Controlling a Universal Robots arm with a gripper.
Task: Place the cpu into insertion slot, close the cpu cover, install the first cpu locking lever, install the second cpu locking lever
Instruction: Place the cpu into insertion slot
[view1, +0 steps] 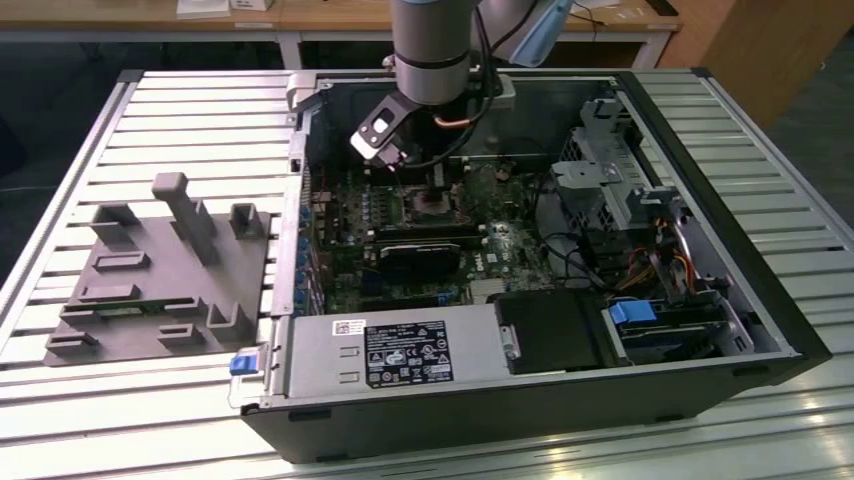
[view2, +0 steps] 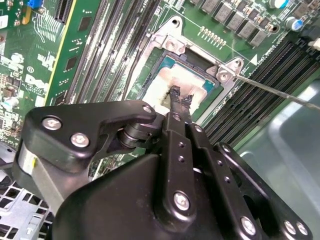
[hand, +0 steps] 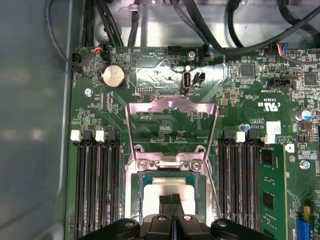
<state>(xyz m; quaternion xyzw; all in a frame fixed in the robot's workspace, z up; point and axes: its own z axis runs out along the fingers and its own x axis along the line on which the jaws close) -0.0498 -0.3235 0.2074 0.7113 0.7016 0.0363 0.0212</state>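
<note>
The cpu (hand: 165, 187) lies flat in the insertion slot (view2: 156, 65) on the green board, its silver-grey top (view2: 192, 80) showing in both wrist views. My gripper (hand: 171, 199) is straight above it, fingers shut together, the black fingertips (view2: 180, 97) resting on the chip's top. The cpu cover (hand: 172, 104), a thin silver frame with a cut-out middle, stands swung open on its hinge beyond the slot. A thin wire locking lever (view2: 272, 91) sticks out free beside the slot. In the exterior view the gripper (view1: 424, 192) reaches down into the open computer case (view1: 534, 410).
Long black memory slots (hand: 95, 190) flank the socket on both sides. Cables (hand: 230, 30) hang along the case wall past the cover. A power supply (view1: 400, 355) and drive cage (view1: 627, 190) sit inside the case. A grey fixture block (view1: 154, 270) rests at the exterior view's left.
</note>
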